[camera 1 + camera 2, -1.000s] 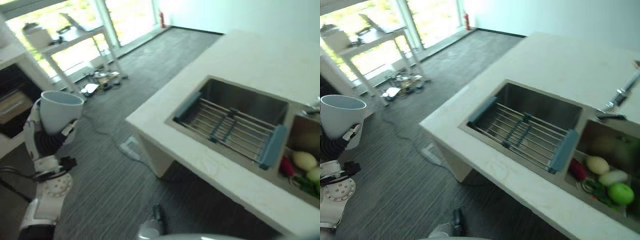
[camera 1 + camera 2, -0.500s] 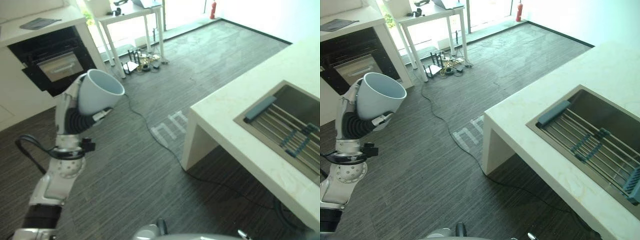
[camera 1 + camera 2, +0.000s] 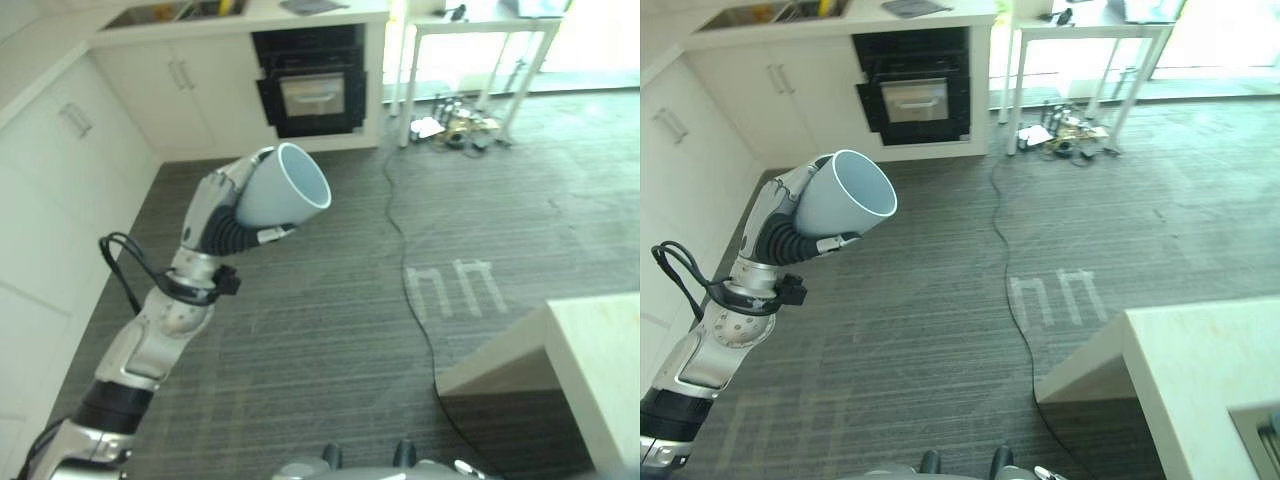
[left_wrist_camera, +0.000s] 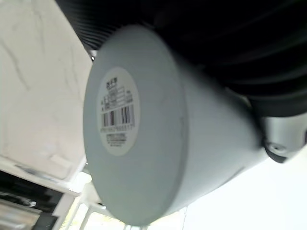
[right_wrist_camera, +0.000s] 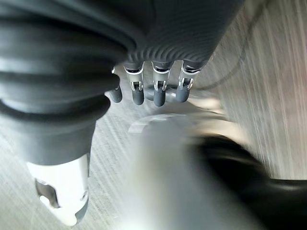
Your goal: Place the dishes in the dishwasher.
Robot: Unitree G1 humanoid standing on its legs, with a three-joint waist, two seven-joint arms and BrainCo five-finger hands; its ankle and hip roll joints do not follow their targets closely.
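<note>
A pale grey-blue cup [image 3: 285, 190] is held in the air by my left hand [image 3: 214, 200], whose fingers are curled round its wall. The cup is tipped on its side, mouth [image 3: 865, 185] facing right and slightly up, over the dark striped floor. In the left wrist view its round base [image 4: 129, 139] carries a barcode sticker, with the dark ribbed cover behind it. My right hand [image 5: 158, 91] hangs over the floor with relaxed fingers and nothing in them.
A black built-in oven [image 3: 313, 95] sits in white cabinets [image 3: 60, 200] ahead and to the left. A white table [image 3: 480, 20] with clutter under it [image 3: 455, 125] stands at the back right. The island counter's corner [image 3: 595, 370] juts in at lower right.
The camera has swung left: the island and its sink slid out to the right, the oven and cabinets came into view. The cup stays in my left hand, tipped further sideways.
</note>
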